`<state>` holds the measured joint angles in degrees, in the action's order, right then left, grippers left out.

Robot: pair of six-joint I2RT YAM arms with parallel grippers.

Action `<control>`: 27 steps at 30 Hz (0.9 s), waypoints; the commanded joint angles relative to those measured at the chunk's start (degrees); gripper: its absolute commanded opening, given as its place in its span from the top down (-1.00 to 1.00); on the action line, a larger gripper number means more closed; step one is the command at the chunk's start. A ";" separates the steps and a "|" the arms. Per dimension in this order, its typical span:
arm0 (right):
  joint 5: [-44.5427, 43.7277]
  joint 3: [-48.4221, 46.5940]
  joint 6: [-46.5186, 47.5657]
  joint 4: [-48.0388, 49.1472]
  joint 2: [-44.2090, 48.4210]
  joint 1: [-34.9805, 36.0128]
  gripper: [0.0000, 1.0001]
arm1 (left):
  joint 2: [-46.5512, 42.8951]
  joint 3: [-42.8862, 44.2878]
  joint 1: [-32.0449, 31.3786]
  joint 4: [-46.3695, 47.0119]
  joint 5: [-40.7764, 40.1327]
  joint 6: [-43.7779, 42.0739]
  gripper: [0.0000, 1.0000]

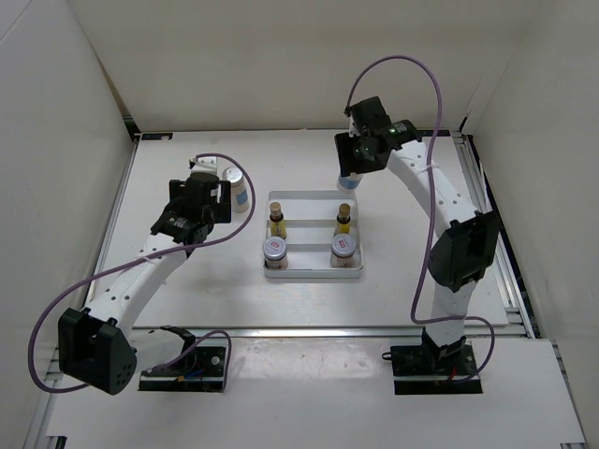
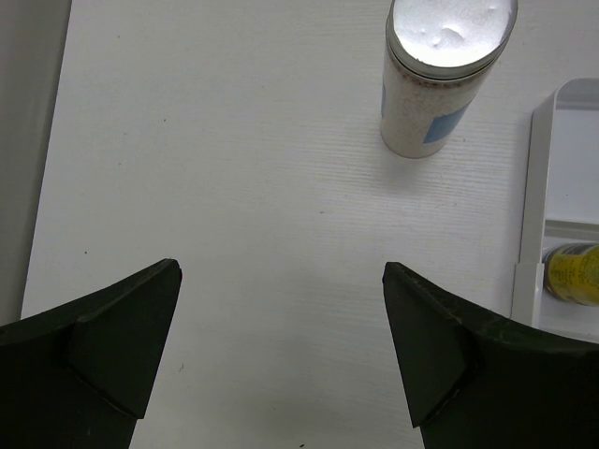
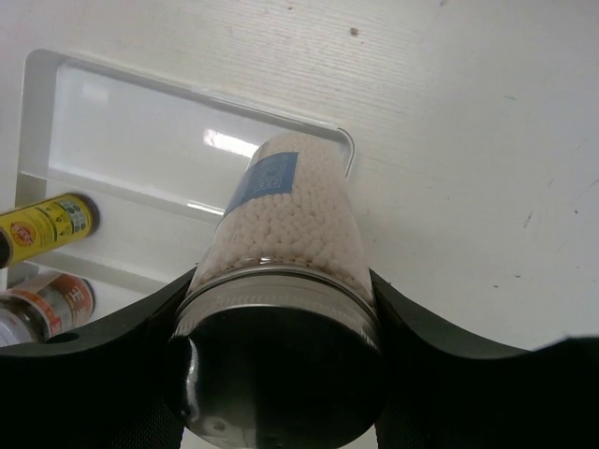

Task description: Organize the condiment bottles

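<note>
Progress: the white tray (image 1: 314, 272) sits mid-table with four of six items in it. Near row: left squat jar (image 1: 274, 249) and right squat jar (image 1: 343, 246), both upright, with red-marked silver lids. Middle row: left yellow bottle (image 1: 277, 222) and right yellow bottle (image 1: 343, 220), both tan-capped and upright. The far row holds nothing yet. My estimate is about two thirds done, with both tall white bottles left to place.

Right side: the right gripper (image 3: 281, 309) is clamped on the held white bottle (image 3: 285, 234), fingers pressing either side just below the silver cap. The bottle hangs cap-up. Its blue-banded body points down at the far right corner of the tray. I cannot tell whether the base touches the tray floor; it looks to be above it. Next step is likely lowering into the far right compartment, taking care to clear the tray rim.

Left side: the left gripper (image 2: 281, 271) is spread wide and carries nothing. The loose white bottle (image 2: 440, 75) stands upright on the table just left of the tray's far left corner. It lies ahead of the fingers and off to their right, well apart from both tips and not between them. The arm would need to advance and shift right to straddle it.
</note>
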<state>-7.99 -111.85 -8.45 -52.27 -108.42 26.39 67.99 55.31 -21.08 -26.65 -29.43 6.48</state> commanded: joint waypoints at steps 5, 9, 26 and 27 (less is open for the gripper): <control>2.45 -0.83 1.06 0.68 -2.50 1.20 0.53 | -0.22 2.00 0.25 0.90 -1.16 0.55 -1.00; 2.45 3.29 0.45 1.38 -3.02 1.91 0.50 | -0.22 2.00 0.25 0.90 -1.16 0.55 -1.00; 3.07 6.04 -1.75 4.11 -5.31 2.44 -0.26 | -0.22 2.00 0.25 0.90 -1.16 0.55 -1.00; 2.46 5.25 -1.75 3.50 -5.92 2.44 -0.29 | -0.22 2.00 0.25 0.90 -1.16 0.55 -1.00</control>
<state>-5.41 -104.71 -9.08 -50.15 -114.10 28.69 68.16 55.31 -21.08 -26.68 -29.43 6.50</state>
